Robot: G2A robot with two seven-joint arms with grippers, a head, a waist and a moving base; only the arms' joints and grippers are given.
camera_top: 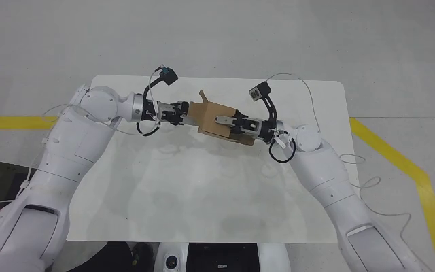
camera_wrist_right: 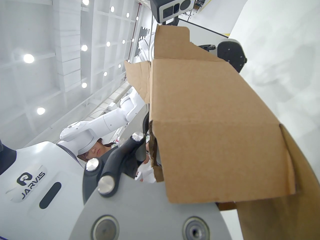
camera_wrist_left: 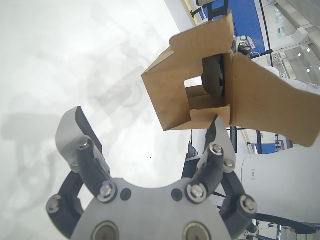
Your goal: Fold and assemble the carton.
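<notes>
The brown carton point(camera_top: 216, 120) is held above the white table point(camera_top: 204, 204), partly formed into an open tube with loose flaps. My right gripper point(camera_top: 233, 122) is shut on one carton wall, and one dark finger point(camera_wrist_right: 136, 148) lies against the carton point(camera_wrist_right: 212, 126); the other finger is hidden behind the cardboard. My left gripper point(camera_wrist_left: 150, 126) is open at the carton's other end. One of its fingertips point(camera_wrist_left: 217, 128) touches the lower edge of the carton point(camera_wrist_left: 172, 96); the other fingertip point(camera_wrist_left: 83, 123) is apart from it. A long flap point(camera_wrist_left: 270, 106) sticks out sideways.
The table's near half point(camera_top: 204, 224) is bare white surface. Both arms meet over its far middle. Yellow floor tape point(camera_top: 387, 149) runs past the table's sides.
</notes>
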